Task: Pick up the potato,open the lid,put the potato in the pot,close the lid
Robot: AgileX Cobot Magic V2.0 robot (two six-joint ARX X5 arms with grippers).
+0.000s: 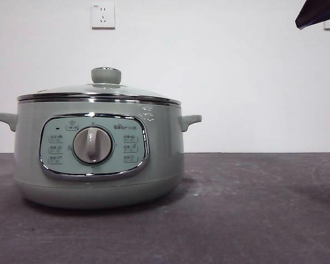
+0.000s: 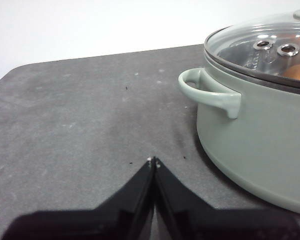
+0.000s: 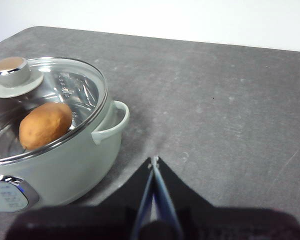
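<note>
The potato point(image 3: 45, 125) lies inside the pot point(image 1: 99, 159), seen through the glass of the lid point(image 1: 99, 92), which sits level on the chrome rim with its knob point(image 1: 106, 75) upright at the centre; judged from that, every step of the task looks done and nothing remains for either arm but to stay clear. Both grippers hang off to the sides above the bare table point(image 1: 253, 209). The left gripper point(image 2: 153, 161) has its jaws pressed tip to tip, holding nothing, with the pot's side handle point(image 2: 210, 90) just ahead and to one side of it. The right gripper point(image 3: 153, 161) is likewise closed and empty, above and beyond the opposite handle point(image 3: 112, 122), and is higher and farther from the pot than the left. The potato's long axis runs roughly across the pot, slightly tilted, resting low against the inner wall on the right gripper's side of the knob. The right wrist view shows the whole potato; the left wrist view catches only an orange-brown sliver point(image 2: 297, 73) under the glass; the front view, level with the table, hides it entirely behind the pot wall and shows only a black arm tip point(image 1: 318, 13) at the top corner.
</note>
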